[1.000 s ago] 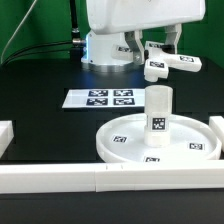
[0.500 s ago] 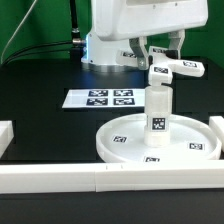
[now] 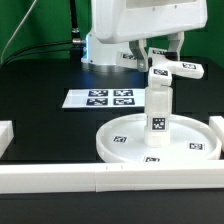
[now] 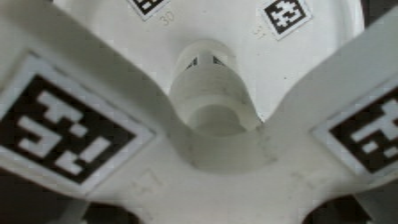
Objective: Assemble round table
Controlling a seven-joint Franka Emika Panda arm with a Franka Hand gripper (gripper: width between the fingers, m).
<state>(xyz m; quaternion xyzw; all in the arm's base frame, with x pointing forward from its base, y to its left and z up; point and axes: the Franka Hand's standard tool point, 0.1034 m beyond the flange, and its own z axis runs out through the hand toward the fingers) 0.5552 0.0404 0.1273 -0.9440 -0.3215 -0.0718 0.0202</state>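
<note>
The arm's tool [image 3: 162, 52] is mostly tucked under the white housing, so I can't see the jaw gap, but it has the cross [image 3: 172, 68] clamped and lifted off the table [image 3: 40, 80]. The cross hangs tilted right over the leg [image 3: 158, 110]. From here I can't tell whether it touches the leg's top.

The leg stands upright at the centre of the disc [image 3: 125, 148], which lies flat on the table near the front bars [image 3: 90, 180]. The marker board [image 3: 100, 98] lies behind the disc, toward the exterior view's left.

The main printing is square black-white tags: one on the leg's side, several on the disc floor, some on the cross's arms. In the wrist view the cross fills the frame, the leg's round top between its arms and large blurred tags on the arms either side.
</note>
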